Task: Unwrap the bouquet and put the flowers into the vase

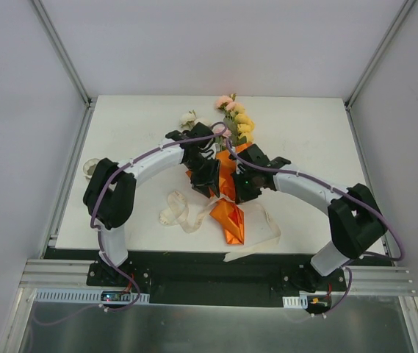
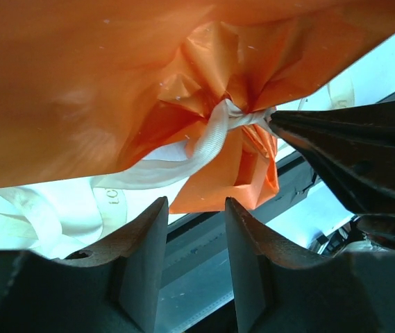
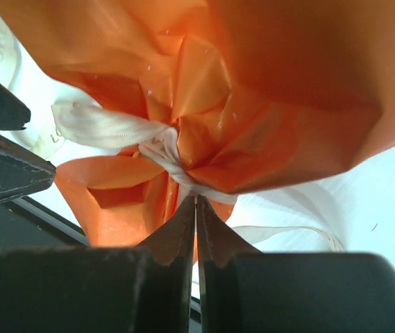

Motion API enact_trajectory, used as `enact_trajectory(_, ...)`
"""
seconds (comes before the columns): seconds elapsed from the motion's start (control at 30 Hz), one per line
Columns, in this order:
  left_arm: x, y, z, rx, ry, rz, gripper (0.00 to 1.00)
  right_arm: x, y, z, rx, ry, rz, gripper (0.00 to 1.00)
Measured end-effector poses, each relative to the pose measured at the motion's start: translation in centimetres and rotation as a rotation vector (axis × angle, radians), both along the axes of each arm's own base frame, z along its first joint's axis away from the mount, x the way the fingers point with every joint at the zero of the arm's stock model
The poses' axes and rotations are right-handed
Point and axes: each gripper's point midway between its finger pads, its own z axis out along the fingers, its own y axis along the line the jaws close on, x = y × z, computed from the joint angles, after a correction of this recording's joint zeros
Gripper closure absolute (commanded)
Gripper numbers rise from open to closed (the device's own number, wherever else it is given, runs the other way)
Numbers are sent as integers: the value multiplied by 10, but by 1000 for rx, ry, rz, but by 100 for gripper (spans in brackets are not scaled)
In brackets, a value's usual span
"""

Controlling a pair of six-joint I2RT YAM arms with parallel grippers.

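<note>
The left gripper (image 2: 196, 202) holds its two dark, blunt fingers partly apart with nothing between them, just below the gathered neck of the bouquet (image 1: 231, 213). The right gripper (image 3: 196, 206) has its fingers pressed flat together, the tips meeting right at the knot of the cream ribbon (image 3: 107, 128); whether a strand is pinched there cannot be told.

Seen from above, both arms rise from the bottom of the frame. They bow outward at the elbows and curve in to meet at the centre, like an arch over the white table (image 1: 304, 147). Their links are smooth white, their joints black.

The bouquet lies at the centre of the frame, its pointed tail toward the bottom. Its orange paper (image 2: 79, 83) is glossy and creased, puckered tightly where the woven ribbon binds it. Loose ribbon loops curl on the table lower left of centre. The flowers (image 1: 235, 118), pink, cream and yellow, fan out toward the top of the frame.

The vase (image 1: 89, 168), pale and translucent, sits at the table's left edge, partly behind the left elbow and well apart from the bouquet
</note>
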Motion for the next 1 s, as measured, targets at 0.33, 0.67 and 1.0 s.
enact_trajectory(0.33,-28,-25,22,-60,8,-38,83,-15,-4,-11,14,6,9,96)
enact_trajectory(0.67,-57,-29,-14,-86,109,39,96,-27,-4,-13,100,-11,-48,95)
enact_trajectory(1.0,-67,-24,-47,-42,123,61,100,-25,-7,-5,112,1,-139,93)
